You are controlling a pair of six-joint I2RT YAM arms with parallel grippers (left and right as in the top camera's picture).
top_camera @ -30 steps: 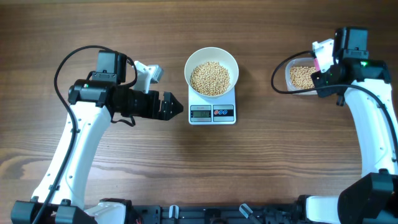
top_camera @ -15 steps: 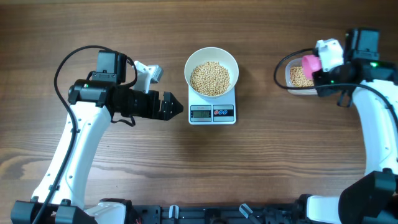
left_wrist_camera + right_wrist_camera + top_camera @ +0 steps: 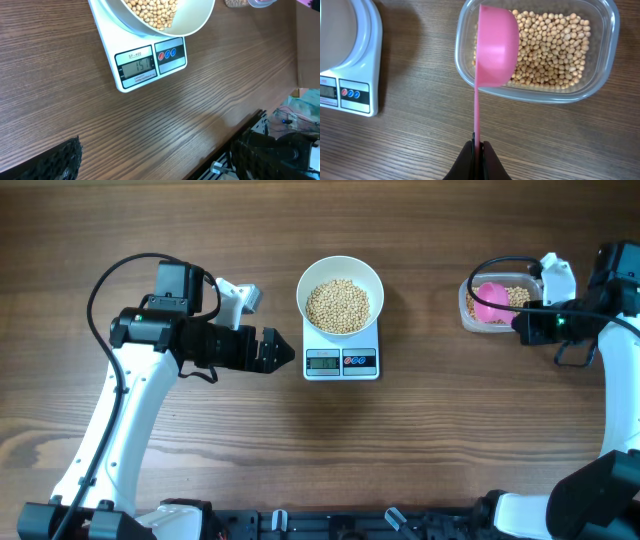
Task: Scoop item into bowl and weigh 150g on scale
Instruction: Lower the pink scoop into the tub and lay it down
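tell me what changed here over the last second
The right gripper turned nearly in place. The pink scoop, its handle pinched in the right fingers, came out from under the wrist and now hangs over the left part of the clear tub. The left fingers stayed open and still. The bowl, its beans and the scale did not move.

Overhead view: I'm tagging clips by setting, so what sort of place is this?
Probably a robotics lab bench, not a home kitchen: two white robot arms at a dark wood-grain table, a small white digital scale under a round white bowl of tan beans, and loose wiring past the table edge.
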